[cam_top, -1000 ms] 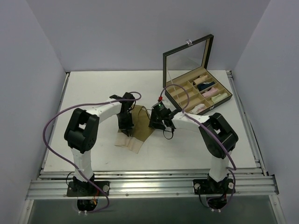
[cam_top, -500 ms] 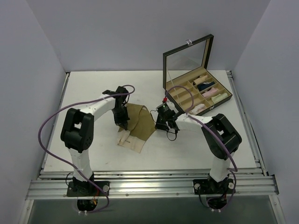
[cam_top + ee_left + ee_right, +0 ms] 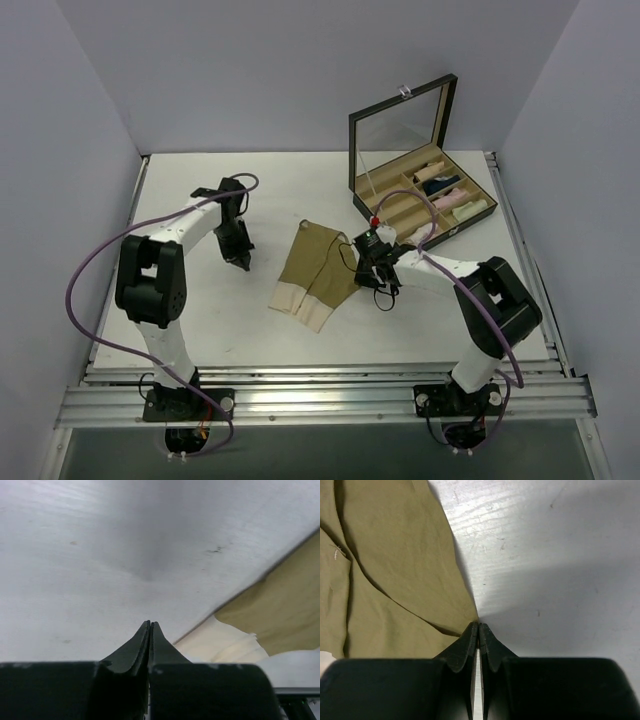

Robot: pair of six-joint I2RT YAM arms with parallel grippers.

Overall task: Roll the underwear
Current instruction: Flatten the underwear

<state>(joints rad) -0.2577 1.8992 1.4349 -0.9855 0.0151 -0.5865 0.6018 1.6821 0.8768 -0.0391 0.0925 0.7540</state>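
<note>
The tan-beige underwear [image 3: 315,272] lies spread flat mid-table, its paler band [image 3: 297,303] toward the near side. My right gripper [image 3: 368,272] is at its right edge. In the right wrist view the jaws [image 3: 478,625] are shut, with the corner of the tan cloth [image 3: 395,570] running into the tips. My left gripper [image 3: 243,260] stands to the left of the cloth, apart from it. Seen from its wrist, the left gripper [image 3: 150,625] is shut with nothing between the fingers, above bare table, and the underwear [image 3: 280,600] lies off to the right.
A dark compartment box [image 3: 372,206] with its lid raised stands at the back right, with several rolled cloths in its cells. Purple cables loop off both arms. The table's right rail [image 3: 520,250] runs beside the box.
The left gripper has come off the underwear and moved back-left. The right gripper has closed at the cloth's right edge, and the underwear has slid right and spread flatter.
</note>
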